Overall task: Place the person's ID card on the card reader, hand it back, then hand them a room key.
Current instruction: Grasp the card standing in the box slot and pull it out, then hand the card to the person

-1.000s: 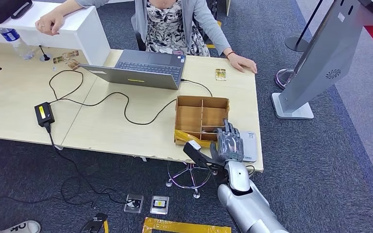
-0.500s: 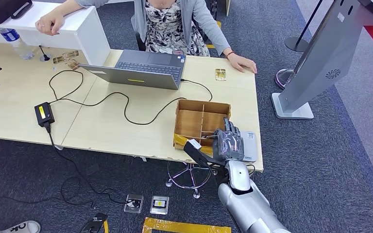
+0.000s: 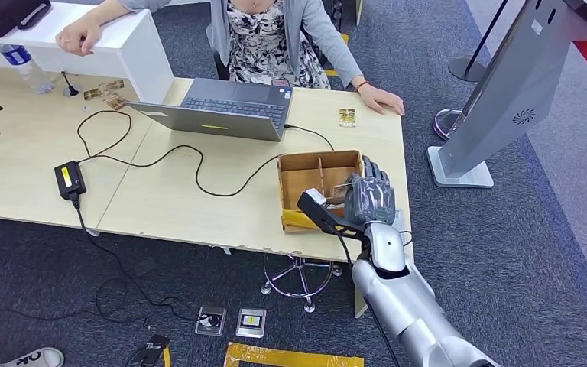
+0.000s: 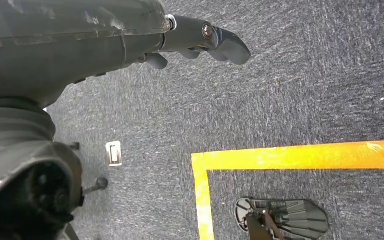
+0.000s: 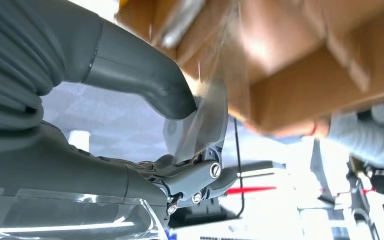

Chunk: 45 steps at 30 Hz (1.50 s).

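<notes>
The dark fingers (image 5: 200, 175) and thick grey thumb (image 5: 145, 82) of the right hand (image 3: 368, 200) are pinched on a thin, clear-sleeved card (image 5: 200, 125), its edge poking out toward the brown cardboard divided box (image 3: 306, 164) at centre right of the head view. Whether this is the ID card or a room key I cannot tell; a small gold-patterned card (image 3: 347, 117) lies apart on the pale wooden desk (image 3: 183, 206), beside the seated person's hand (image 3: 382, 99) at upper centre. To do this step well, keep the pinch firm and the card level, clear the box wall before swinging out, and present it edge-first toward that hand. The left hand (image 4: 200, 42) hangs over grey carpet, fingers loosely curled on nothing.

Against the earlier frames, the right hand has risen up-frame from the desk's near edge, and the box has shifted only slightly.
</notes>
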Tool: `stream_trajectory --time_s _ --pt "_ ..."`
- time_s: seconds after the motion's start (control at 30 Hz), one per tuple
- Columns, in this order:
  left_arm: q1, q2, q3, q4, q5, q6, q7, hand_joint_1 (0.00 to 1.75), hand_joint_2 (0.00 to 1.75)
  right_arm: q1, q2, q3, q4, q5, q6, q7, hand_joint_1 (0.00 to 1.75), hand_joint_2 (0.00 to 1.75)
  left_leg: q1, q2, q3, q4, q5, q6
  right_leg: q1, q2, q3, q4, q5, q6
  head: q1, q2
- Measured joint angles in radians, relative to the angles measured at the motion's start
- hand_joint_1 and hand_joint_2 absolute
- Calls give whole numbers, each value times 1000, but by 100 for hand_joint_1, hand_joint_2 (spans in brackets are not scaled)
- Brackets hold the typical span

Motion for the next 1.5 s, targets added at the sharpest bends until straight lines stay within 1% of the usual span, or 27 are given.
stream_trajectory --time_s 0.23,0.43,0.63,1.0,1.2,1.5 --pt "-6 2 0 0 -7 -10 0 0 0 -72 -27 -31 -79 17 39 17 175 175 0 0 0 0 0 0 0 0 0 0 0 0 0 0" --pt "-8 5 0 0 -4 -5 0 0 0 -100 -35 -45 -93 14 36 -4 175 175 0 0 0 0 0 0 0 0 0 0 0 0 0 0" --pt "-12 5 0 0 -6 6 10 0 0 -140 -35 -45 -52 14 22 -9 175 175 0 0 0 0 0 0 0 0 0 0 0 0 0 0" --pt "-24 5 0 0 -14 6 27 0 0 -237 -26 -46 26 23 54 20 175 175 0 0 0 0 0 0 0 0 0 0 0 0 0 0" --pt "-25 4 0 0 -14 5 31 0 0 -261 -13 -47 50 34 64 33 175 175 0 0 0 0 0 0 0 0 0 0 0 0 0 0" --pt "-25 4 0 0 -14 3 31 0 0 -267 -1 -47 75 35 65 39 175 175 0 0 0 0 0 0 0 0 0 0 0 0 0 0"
